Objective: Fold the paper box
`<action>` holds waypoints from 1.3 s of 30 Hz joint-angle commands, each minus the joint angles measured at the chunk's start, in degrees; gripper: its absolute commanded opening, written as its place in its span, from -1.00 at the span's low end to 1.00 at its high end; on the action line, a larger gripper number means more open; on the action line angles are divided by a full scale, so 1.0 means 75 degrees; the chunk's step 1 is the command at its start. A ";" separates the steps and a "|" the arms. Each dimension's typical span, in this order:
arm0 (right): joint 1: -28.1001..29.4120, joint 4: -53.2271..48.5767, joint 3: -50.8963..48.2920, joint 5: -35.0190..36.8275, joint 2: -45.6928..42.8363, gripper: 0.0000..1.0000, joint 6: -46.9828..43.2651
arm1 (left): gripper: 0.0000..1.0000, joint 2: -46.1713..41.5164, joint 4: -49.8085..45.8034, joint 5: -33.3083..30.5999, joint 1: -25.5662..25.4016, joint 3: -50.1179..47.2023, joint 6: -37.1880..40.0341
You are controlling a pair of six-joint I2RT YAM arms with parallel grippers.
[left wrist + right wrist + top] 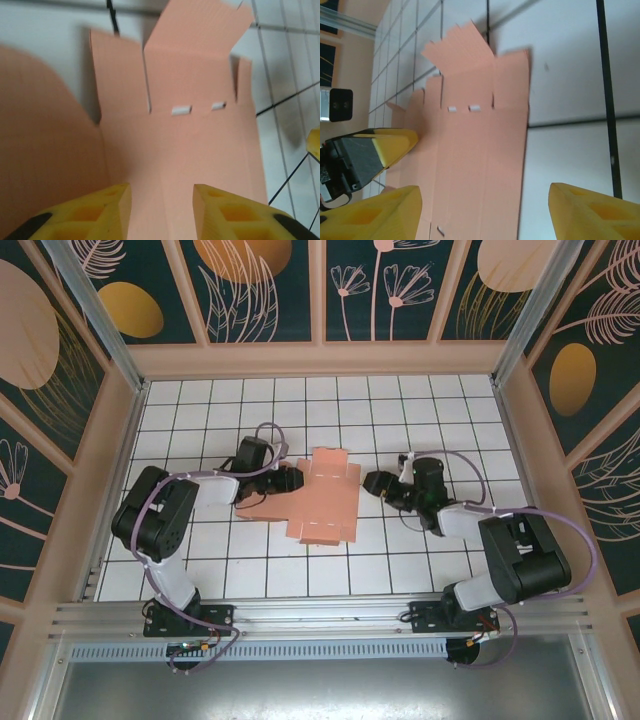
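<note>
The paper box [322, 495] is a salmon-pink cut-out sheet lying mostly flat in the middle of the tiled floor, with flaps and crease lines. My left gripper [290, 480] is over the sheet, in from its left edge. In the left wrist view its yellow fingers [107, 200] stand a little apart over the paper box [190, 145], with bare sheet showing in the gap; a flap at the left rises, blurred. My right gripper [378, 483] hovers just right of the sheet, partly open. In its wrist view the right gripper [484, 200] straddles the right edge of the paper box [480, 150].
The white tiled floor [450, 410] is ringed by peach walls [320, 360] with an aluminium rail at the near edge. The left gripper's yellow finger [390, 142] shows across the sheet in the right wrist view.
</note>
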 commanded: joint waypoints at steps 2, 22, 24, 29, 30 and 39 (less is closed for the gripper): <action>0.0443 0.0759 -0.0099 0.0134 0.0016 0.40 0.0816 | -0.37 0.0315 -0.0145 -0.0133 -0.0025 -0.0323 0.0013; 0.0656 0.0958 0.1034 -0.1133 0.1844 -0.22 0.1044 | -0.43 0.0366 0.0640 -0.0785 -0.0025 -0.1045 -0.0942; 0.0668 0.0826 0.1089 -0.1077 0.1845 -0.48 0.1006 | -0.41 0.0322 0.0712 -0.0825 -0.0025 -0.1095 -0.1030; 0.0667 0.0343 0.1208 -0.0841 0.1757 -1.00 0.0767 | -0.22 0.0127 0.0960 -0.0837 -0.0025 -0.1200 -0.1154; 0.0645 0.0029 0.1319 -0.0759 0.1731 -1.00 0.0548 | -0.05 -0.0008 0.1214 -0.0765 -0.0025 -0.1264 -0.1144; -0.0041 -0.5137 0.3877 0.0660 0.2067 -1.00 -0.3433 | 0.81 -0.1788 0.1566 -0.1179 -0.0060 -0.1419 -0.0499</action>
